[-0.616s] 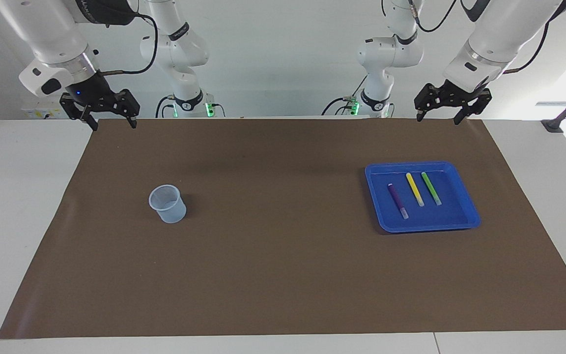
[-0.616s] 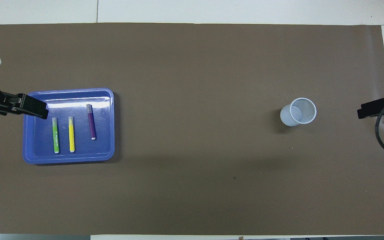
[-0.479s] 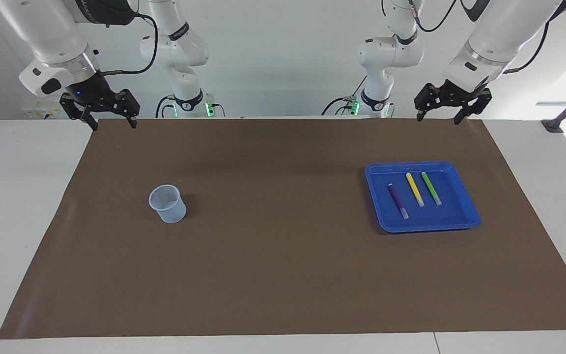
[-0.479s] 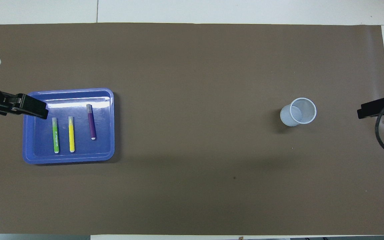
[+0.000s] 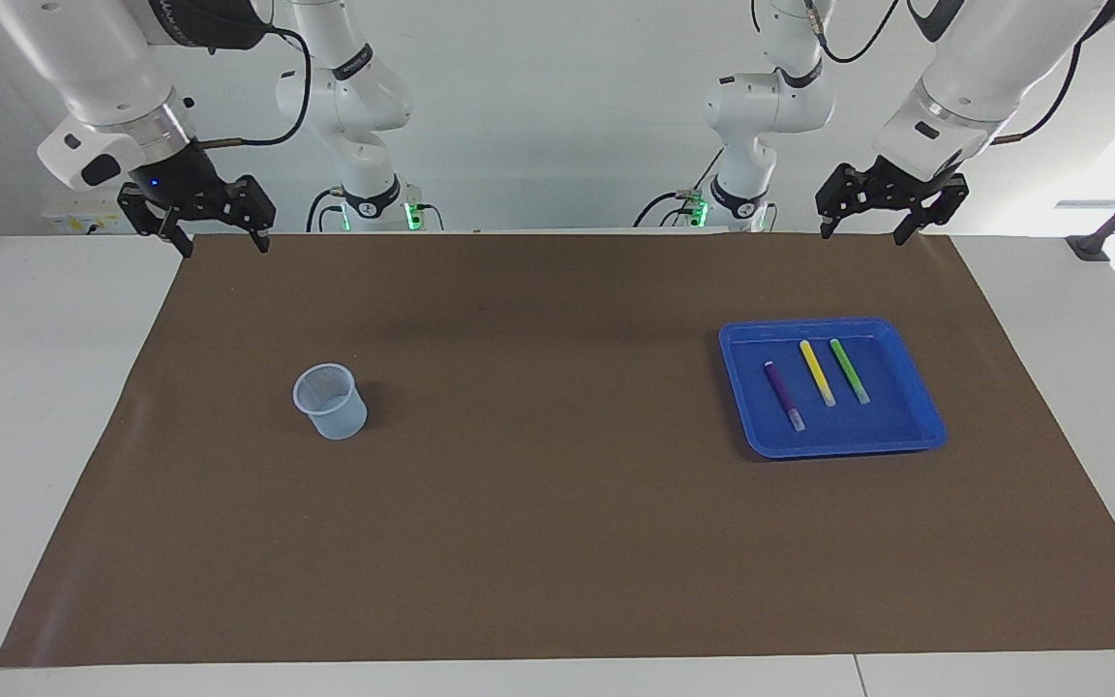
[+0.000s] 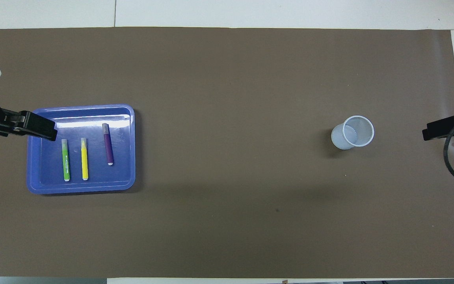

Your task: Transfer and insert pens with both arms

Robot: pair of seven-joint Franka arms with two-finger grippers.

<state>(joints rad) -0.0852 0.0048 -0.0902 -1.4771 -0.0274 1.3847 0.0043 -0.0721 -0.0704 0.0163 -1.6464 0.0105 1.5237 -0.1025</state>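
Three pens flat in a blue tray at the left arm's end of the tabletop: green pen, yellow pen, purple pen. Side by side, not touching, each pointing its long way nearly straight away from the robots, pale tips at the end farther from them. Green one closest to the table's end, purple one closest to the middle.

Left gripper up in the air over the tray, jaws wide, holding nothing. Left arm much closer to the pens, so probably first to reach: down to the tray, jaws across a pen's thin middle.

Right gripper waiting over the other end of the mat, jaws wide too, empty. See-through plastic cup standing upright at that arm's end, well apart from the tray.

Pens thin, round, smooth, likely to roll. Tray shiny, hard plastic, low rim. Brown mat flat and dull.
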